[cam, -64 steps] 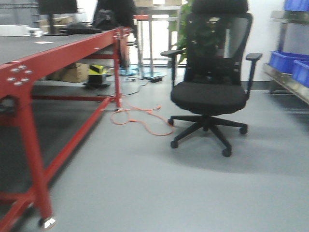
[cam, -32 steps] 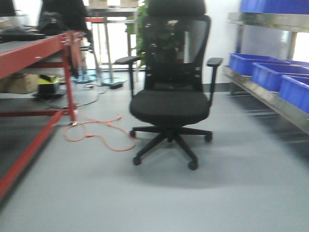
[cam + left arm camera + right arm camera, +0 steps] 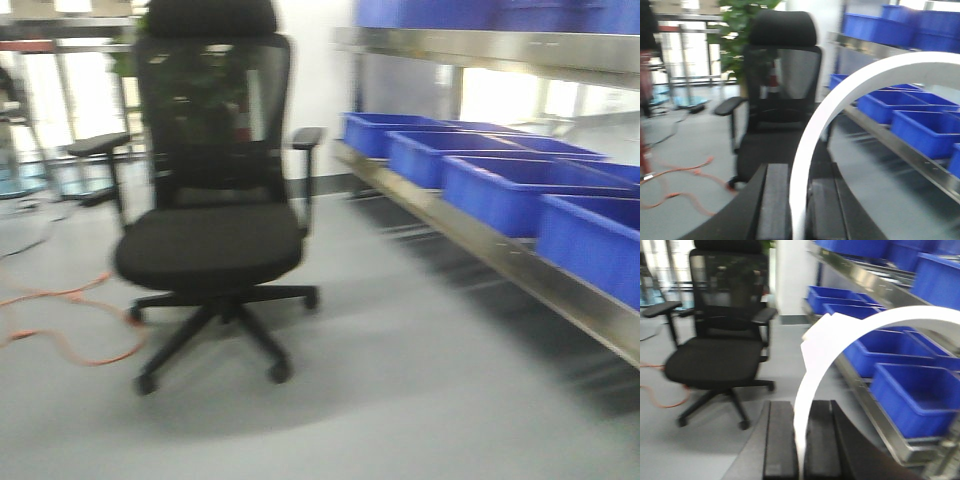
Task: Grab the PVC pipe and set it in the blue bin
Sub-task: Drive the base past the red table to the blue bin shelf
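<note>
PVC pipe (image 3: 840, 95), white and curved, is rising from the left gripper (image 3: 799, 200), whose fingers we are finding pressed against it. The right gripper (image 3: 801, 440) is clamping the pipe likewise. Blue bins (image 3: 500, 190) are sitting on the steel shelf (image 3: 470, 235), apart from both grippers, near an office chair (image 3: 210, 240).

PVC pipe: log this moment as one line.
left end effector: shut on PVC pipe | right end effector: shut on PVC pipe | blue bins: on shelf, right | office chair: front-left | pipe: not binned
</note>
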Controlling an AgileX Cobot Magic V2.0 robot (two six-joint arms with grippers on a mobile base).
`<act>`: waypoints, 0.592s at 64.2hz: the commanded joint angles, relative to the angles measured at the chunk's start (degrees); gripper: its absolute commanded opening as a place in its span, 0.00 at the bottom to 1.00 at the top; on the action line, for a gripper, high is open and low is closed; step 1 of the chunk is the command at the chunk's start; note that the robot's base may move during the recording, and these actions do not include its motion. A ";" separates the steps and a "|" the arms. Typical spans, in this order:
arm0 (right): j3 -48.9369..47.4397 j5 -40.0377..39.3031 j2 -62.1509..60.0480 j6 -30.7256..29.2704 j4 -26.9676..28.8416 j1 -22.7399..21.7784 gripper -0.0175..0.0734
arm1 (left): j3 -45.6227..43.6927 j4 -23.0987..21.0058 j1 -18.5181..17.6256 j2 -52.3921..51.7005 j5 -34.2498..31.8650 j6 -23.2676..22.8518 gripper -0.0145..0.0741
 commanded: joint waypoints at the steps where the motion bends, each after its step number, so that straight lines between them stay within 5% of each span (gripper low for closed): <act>1: 0.01 -1.54 -0.07 -0.26 -0.56 0.04 0.01 | 0.15 -0.59 0.02 -0.29 -1.44 -0.33 0.04; 38: 0.01 -1.54 -0.07 -0.26 -0.56 0.04 0.01 | 0.15 -0.59 0.02 -0.29 -1.44 -0.33 0.04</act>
